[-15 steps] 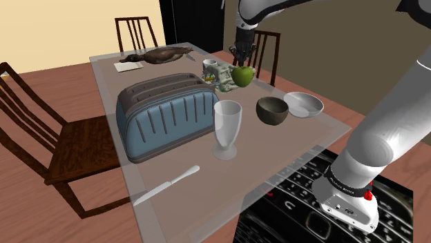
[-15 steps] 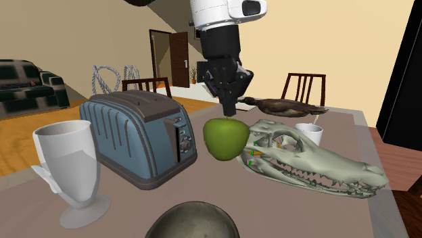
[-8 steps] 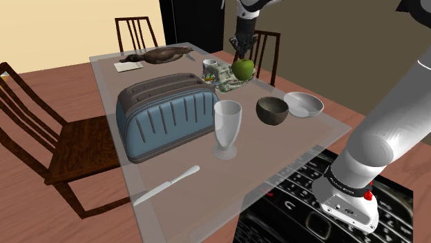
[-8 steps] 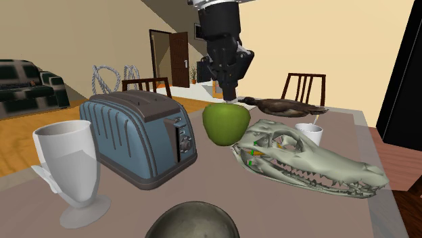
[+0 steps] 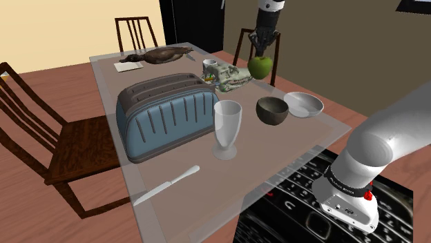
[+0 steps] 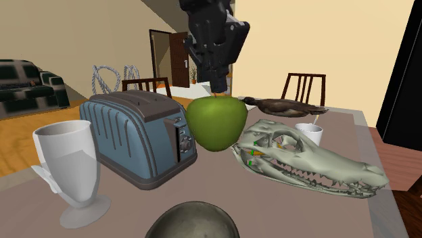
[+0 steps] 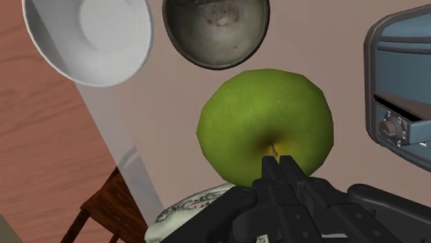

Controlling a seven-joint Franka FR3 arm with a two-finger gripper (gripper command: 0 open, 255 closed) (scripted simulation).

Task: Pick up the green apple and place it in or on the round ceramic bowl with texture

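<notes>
The black gripper [image 7: 278, 166] has its two fingers drawn almost together, pinching the top of a green apple [image 7: 266, 124] at the dimple where the stem sits. The stem shows just past the fingertips, but it is hard to tell whether they clasp it or the flesh around it. The apple hangs from the gripper [image 6: 218, 84] in the air, clear of the table [image 5: 276, 155].

In the shoulder view the apple [image 5: 260, 67] floats near the table's far edge, just beside a pale crocodile skull [image 5: 231, 77] and in front of a wooden chair [image 5: 242, 41]. Seen along the hand, a dark mottled bowl [image 7: 216, 31] lies beyond the apple, with a white bowl [image 7: 86, 38] next to it.

In the second exterior view the apple [image 6: 216, 123] hides part of the skull [image 6: 304, 159] and of a blue-grey toaster [image 6: 135, 135]. The dark bowl [image 6: 193, 222] is cut off by that view's lower edge, only its rim showing. A pale object [image 7: 200, 203] beside the hand is too hidden to name
</notes>
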